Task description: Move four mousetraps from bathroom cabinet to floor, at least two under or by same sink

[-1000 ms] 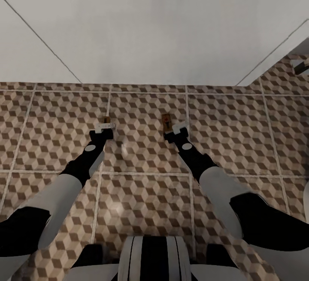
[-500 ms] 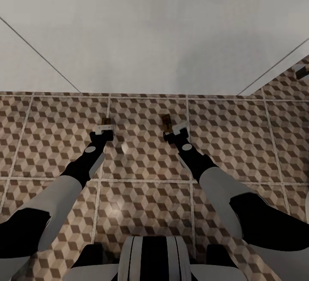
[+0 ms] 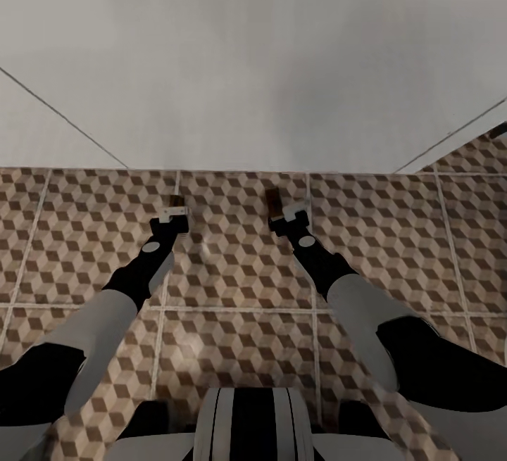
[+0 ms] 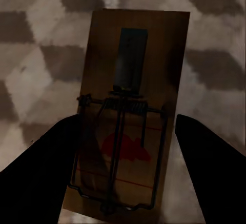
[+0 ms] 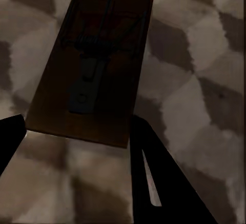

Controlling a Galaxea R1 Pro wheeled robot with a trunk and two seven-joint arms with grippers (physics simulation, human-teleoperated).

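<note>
Mousetraps [image 3: 175,201] [image 3: 272,198] sit low over cube-patterned bathroom floor [image 3: 232,271] beside white wall [image 3: 253,60].

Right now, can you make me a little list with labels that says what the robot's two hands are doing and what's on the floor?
Place: patterned tile floor in front of a plain white surface
Left gripper: low over the floor, a mousetrap between its dark fingers
Right gripper: low over the floor, a second mousetrap just ahead of its fingers
Grip: cannot tell if either trap is squeezed or let go
Traps seen: two, side by side with a gap between them
Sink: not seen
</note>
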